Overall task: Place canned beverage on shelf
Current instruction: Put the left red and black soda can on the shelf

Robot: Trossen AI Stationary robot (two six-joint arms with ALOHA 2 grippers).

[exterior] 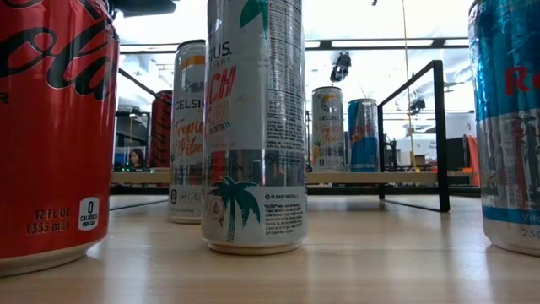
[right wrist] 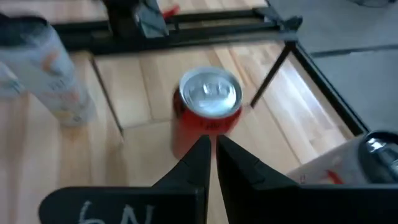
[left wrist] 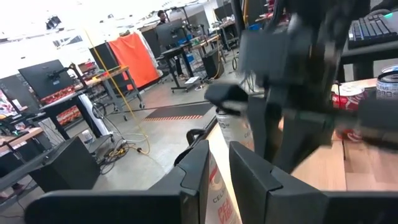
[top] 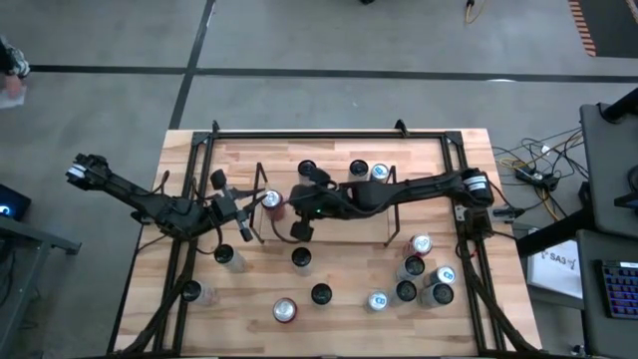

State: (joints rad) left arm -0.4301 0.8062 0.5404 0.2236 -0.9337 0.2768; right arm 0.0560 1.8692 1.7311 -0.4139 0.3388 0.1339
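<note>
The left pincer (top: 242,217) is nearly closed, with a white can (left wrist: 219,193) beyond its fingers, just left of the shelf (top: 389,231). The right pincer (top: 299,225) is closed with nothing in it, hanging over the shelf's left end just above a red can (right wrist: 208,112). Other cans stand on the near counter (top: 349,324), some well apart and several close together on the right.
</note>
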